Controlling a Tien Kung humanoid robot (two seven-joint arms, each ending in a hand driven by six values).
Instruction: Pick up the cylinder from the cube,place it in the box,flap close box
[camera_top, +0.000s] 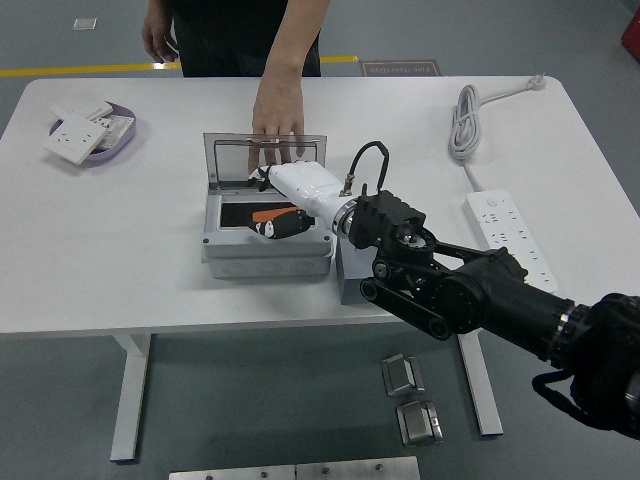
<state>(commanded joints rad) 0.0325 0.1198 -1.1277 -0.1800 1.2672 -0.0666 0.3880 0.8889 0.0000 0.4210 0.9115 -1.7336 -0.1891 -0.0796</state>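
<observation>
1. White table (120, 260) carries everything, its near edge toward the robot.
2. Black right arm (480, 295) reaches in from the lower right, ending in a white hand (285, 205) over the box.
3. Grey box (266, 240) stands open at mid-table; its clear lid (230, 158) is tipped up at the far side.
4. Grey cube (352, 278) sits touching the box's right side, mostly hidden by the arm.
5. White power strip (510, 240) lies to the right, its coiled cable (465, 120) beyond it.
6. Purple tray (125, 140) with white sockets sits at far left.
7. A person's hand (277, 115) reaches behind the raised lid from across the table.
8. Orange cylinder (275, 216) lies inside the box beneath the robot's fingers; whether they grip it or have let go, I cannot tell.
</observation>
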